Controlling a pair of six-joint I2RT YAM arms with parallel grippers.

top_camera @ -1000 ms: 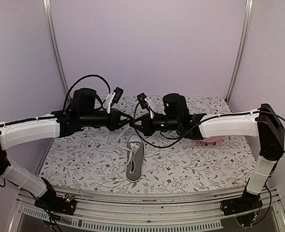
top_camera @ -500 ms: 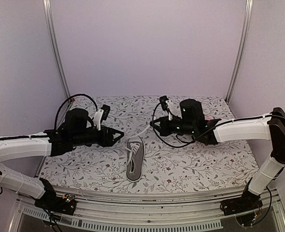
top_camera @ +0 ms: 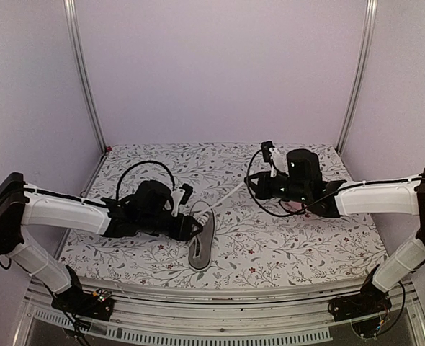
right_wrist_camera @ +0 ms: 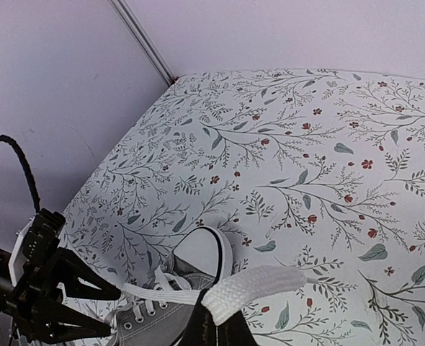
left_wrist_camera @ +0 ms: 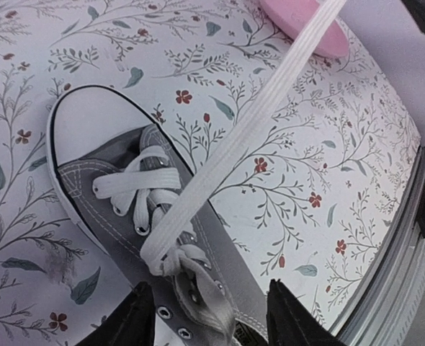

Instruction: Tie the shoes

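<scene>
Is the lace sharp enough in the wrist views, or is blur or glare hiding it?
Left wrist: lace sharp, weave visible, no glare; left pincer dark and soft. Right wrist: lace end crisp at right pincer. Top external: even light, lace a thin line.

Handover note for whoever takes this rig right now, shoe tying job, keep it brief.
Left tool: open, holding nothing, straddling the shoe at its laced top.
Right tool: shut on the end of one lace, which runs taut from the shoe up to it.
Shoe: flat on the table, between the arms.
Done: one lace pulled out long. Laces bunch by the left tool; cannot tell if a first knot is set.
Left: no bow visible, so the knot and bow.
</scene>
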